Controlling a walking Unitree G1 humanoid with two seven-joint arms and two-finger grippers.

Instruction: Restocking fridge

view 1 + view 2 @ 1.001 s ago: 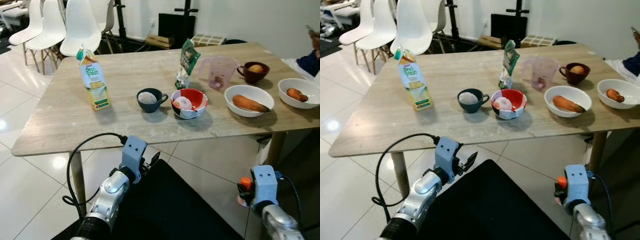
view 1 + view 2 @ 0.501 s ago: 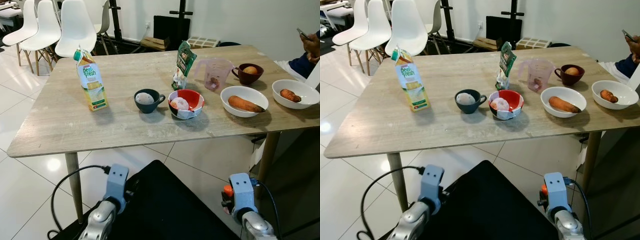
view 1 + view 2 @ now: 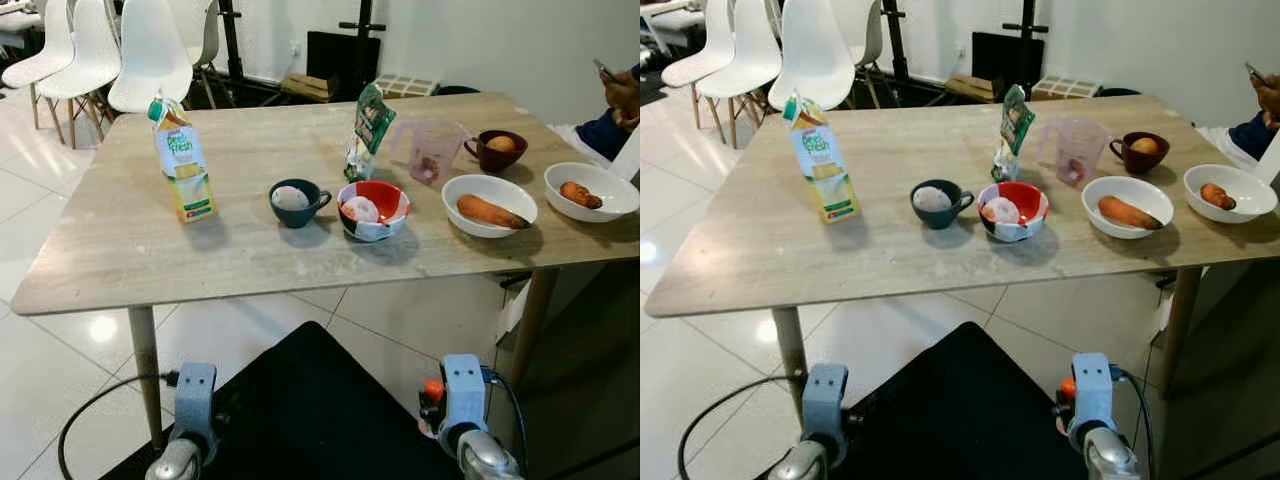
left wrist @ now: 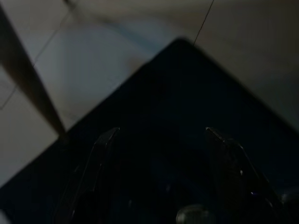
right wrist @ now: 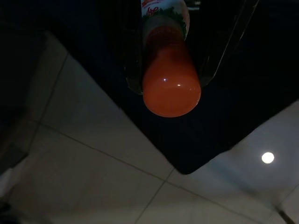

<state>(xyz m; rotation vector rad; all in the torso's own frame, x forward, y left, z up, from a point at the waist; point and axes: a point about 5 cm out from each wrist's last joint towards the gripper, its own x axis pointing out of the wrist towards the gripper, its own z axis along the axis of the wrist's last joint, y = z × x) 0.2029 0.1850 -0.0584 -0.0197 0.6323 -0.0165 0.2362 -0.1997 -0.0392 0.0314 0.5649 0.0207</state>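
Orange bottle (image 5: 170,79) sits clamped between my right gripper (image 5: 170,86) fingers, low at the frame's bottom right beside the table (image 3: 120,260). Left gripper (image 4: 161,140) hangs spread and empty. Risk: the smooth bottle could slide out while I walk.

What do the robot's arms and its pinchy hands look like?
Each arm is shiny silver metal with a light blue block at the wrist. A black cable loops from the left arm. The right arm has a black cable too. The grippers have two long black fingers.
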